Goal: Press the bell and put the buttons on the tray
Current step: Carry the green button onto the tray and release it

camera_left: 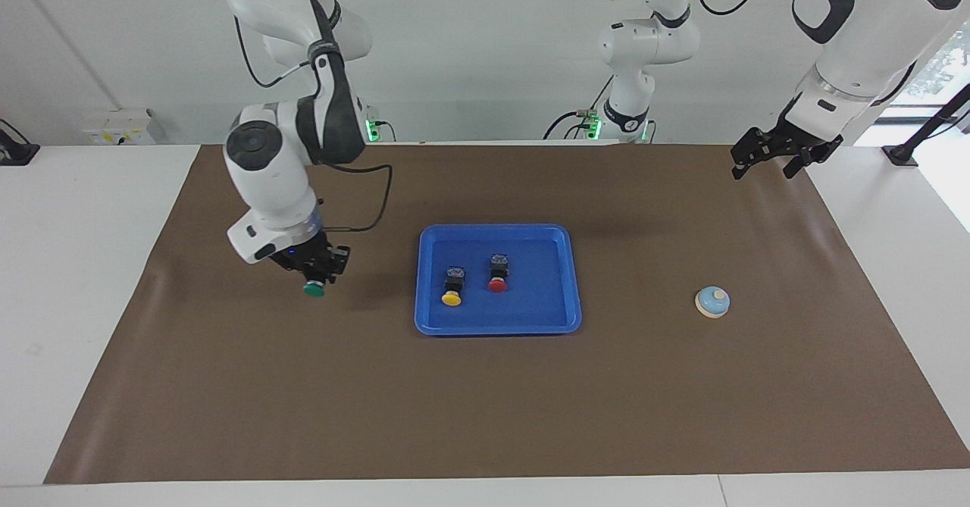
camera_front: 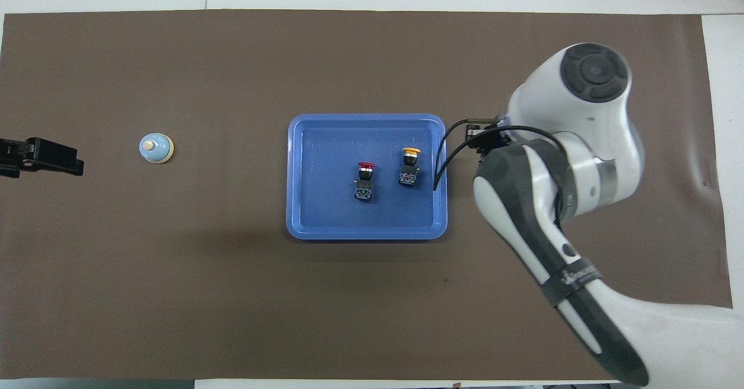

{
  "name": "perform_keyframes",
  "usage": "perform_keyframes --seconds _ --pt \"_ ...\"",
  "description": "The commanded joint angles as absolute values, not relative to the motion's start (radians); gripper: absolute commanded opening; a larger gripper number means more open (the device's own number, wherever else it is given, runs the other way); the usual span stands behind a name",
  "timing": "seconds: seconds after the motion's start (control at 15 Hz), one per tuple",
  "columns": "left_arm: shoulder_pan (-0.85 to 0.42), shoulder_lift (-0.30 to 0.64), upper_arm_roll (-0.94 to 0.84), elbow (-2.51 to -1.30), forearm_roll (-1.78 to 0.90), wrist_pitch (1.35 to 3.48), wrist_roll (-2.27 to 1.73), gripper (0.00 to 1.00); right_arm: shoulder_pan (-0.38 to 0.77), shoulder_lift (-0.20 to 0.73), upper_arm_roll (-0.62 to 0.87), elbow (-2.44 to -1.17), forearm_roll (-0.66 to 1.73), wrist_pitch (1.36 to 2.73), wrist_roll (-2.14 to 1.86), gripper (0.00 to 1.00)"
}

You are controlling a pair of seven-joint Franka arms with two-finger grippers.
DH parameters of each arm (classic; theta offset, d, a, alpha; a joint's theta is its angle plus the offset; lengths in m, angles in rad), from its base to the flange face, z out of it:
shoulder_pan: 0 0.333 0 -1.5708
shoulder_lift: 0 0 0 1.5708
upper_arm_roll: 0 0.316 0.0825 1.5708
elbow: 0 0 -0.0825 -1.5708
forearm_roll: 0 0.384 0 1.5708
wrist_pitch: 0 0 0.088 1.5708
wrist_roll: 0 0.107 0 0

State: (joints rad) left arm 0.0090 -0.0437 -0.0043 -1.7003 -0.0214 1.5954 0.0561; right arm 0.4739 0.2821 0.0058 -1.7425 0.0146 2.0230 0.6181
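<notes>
The green button (camera_left: 314, 289) is held pinched in the right gripper (camera_left: 317, 273), raised over the brown mat (camera_left: 485, 416) beside the blue tray (camera_left: 530, 327). The yellow button (camera_left: 452, 289) and red button (camera_left: 498, 273) are seen lying in the tray. The left gripper (camera_left: 765, 160), fingers spread, is parked over the mat's edge, well apart from the bell (camera_left: 712, 302).

bright-blue tray (camera_left: 498, 327), yellow button (camera_left: 452, 292), red button (camera_left: 497, 276), brown mat (camera_left: 485, 408)
</notes>
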Motion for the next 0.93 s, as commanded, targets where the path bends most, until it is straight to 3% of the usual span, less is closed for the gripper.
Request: perform_keyframes --seconds 0.0,0.27,0.87 --pt "0.014 -0.048 -0.006 -1.698 -0.021 1.589 0.055 1.00 0.557 0.394 0.000 -1.614 0.029 2.017 0.687 0.00" --pt "0.014 -0.048 -0.005 -1.698 -0.021 1.589 0.055 1.00 0.667 0.518 0.000 -1.496 0.028 2.031 0.810 0.00" --pt "0.014 -0.048 -0.005 -1.698 -0.021 1.589 0.055 1.00 0.741 0.589 0.000 -1.509 0.049 2.129 0.867 0.00"
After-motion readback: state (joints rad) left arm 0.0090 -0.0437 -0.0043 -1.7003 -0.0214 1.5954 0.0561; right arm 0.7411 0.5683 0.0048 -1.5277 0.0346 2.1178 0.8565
